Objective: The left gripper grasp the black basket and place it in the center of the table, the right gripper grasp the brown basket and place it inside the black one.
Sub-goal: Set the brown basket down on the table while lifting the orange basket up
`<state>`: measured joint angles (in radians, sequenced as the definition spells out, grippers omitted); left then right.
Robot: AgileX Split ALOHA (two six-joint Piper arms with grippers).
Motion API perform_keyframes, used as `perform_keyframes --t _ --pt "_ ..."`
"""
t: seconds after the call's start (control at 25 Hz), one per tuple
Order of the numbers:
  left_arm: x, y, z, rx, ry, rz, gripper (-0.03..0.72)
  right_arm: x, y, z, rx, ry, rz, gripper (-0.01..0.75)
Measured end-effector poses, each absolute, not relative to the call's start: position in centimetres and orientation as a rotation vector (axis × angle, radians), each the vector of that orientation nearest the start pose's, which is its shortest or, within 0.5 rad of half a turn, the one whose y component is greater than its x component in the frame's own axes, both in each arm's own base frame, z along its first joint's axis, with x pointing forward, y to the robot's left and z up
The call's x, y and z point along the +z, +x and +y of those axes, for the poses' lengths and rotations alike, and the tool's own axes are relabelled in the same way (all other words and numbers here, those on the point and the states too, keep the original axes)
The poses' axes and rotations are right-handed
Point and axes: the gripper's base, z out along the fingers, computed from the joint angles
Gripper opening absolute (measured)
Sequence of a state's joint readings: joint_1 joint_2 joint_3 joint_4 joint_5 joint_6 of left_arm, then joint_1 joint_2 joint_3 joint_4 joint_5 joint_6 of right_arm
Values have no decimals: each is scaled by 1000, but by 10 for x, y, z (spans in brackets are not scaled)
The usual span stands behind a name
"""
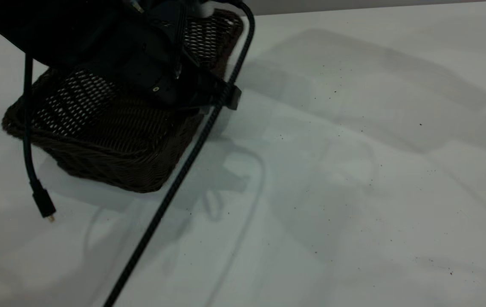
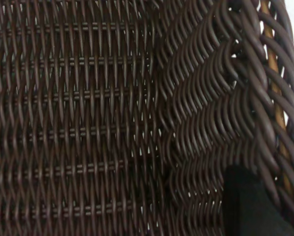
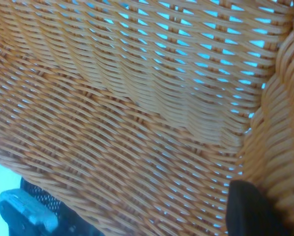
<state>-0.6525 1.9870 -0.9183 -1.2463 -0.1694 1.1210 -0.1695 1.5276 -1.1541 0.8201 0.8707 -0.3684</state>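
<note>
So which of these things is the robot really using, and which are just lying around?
Part of the job:
black basket
brown basket
left end effector
right end effector
table

Just there:
loose hanging cable with plug
braided cable

Tabletop [image 1: 354, 170]: plain white-grey, tiny dark specks scattered mostly across the right half, soft shadows over it. Black basket [image 1: 111, 145] at the far left, one end looks raised, near corner low; can't tell how much of its base touches. A black braided cable [image 1: 183, 170] crosses in front of it; contact with the tabletop unclear.
</note>
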Motion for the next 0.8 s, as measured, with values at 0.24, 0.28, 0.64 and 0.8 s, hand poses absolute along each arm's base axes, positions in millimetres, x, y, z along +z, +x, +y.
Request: perform_keyframes --t 0.24,0.28,0.64,0.8 --pt "111 279 -220 -283 970 2355 141 302 318 -3 749 161 2490 108" --pt "113 275 -220 -307 1027 2338 140 305 318 -3 743 136 2498 108" --pt "116 225 -200 -394 1468 2255 137 324 322 -3 730 87 2464 108" --pt "123 209 -195 -451 1657 2212 137 324 322 -3 732 87 2464 108"
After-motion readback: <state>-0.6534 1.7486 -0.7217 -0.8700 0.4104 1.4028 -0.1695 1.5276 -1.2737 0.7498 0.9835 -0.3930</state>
